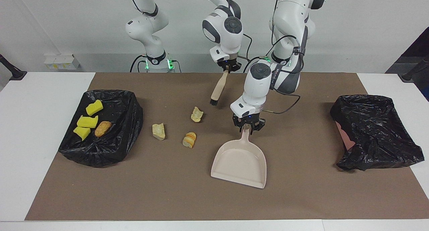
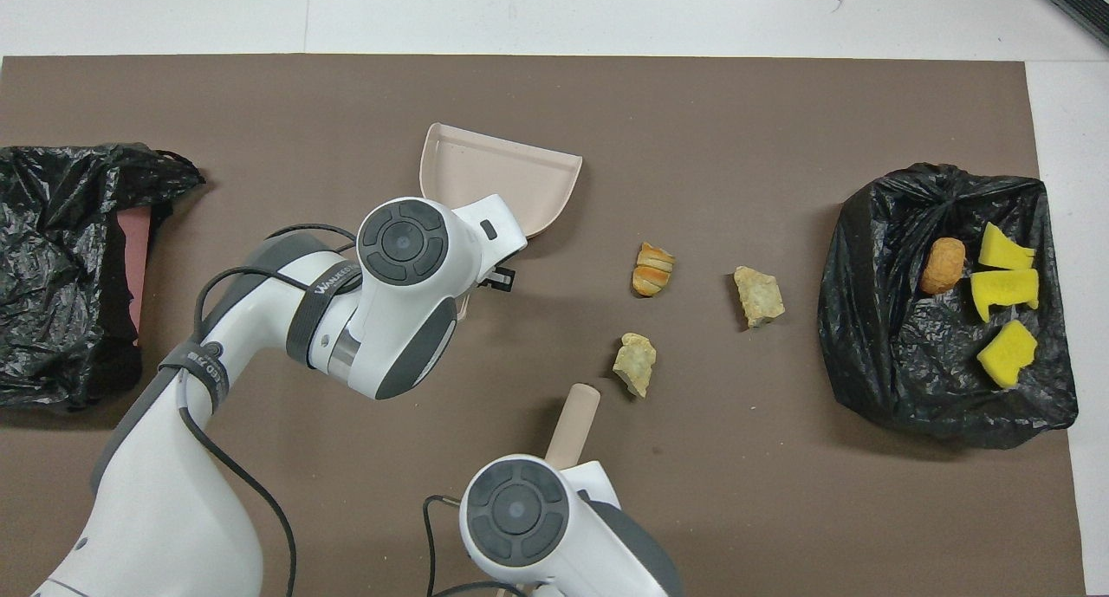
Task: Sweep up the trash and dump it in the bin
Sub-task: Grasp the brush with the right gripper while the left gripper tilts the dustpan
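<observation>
Three pale bread-like trash pieces [image 1: 197, 114] [image 1: 159, 131] [image 1: 189, 139] lie on the brown mat between the dustpan and the bin. The black-bagged bin [image 1: 132, 115] at the right arm's end holds three yellow chunks [image 1: 87, 121] and a golden-brown lump [image 1: 102, 128]. My left gripper [image 1: 247, 126] is closing on the handle of the beige dustpan [image 1: 239, 162], whose mouth faces away from the robots. My right gripper [image 1: 229, 67] is shut on the beige brush [image 1: 218, 87], which hangs tilted with its black bristles above the mat near the closest trash piece [image 2: 636, 365].
A second black-bagged bin [image 1: 375, 130] with a pink patch showing sits at the left arm's end of the table. The brown mat [image 1: 167, 190] covers most of the white table. A black cable trails from the left arm's wrist.
</observation>
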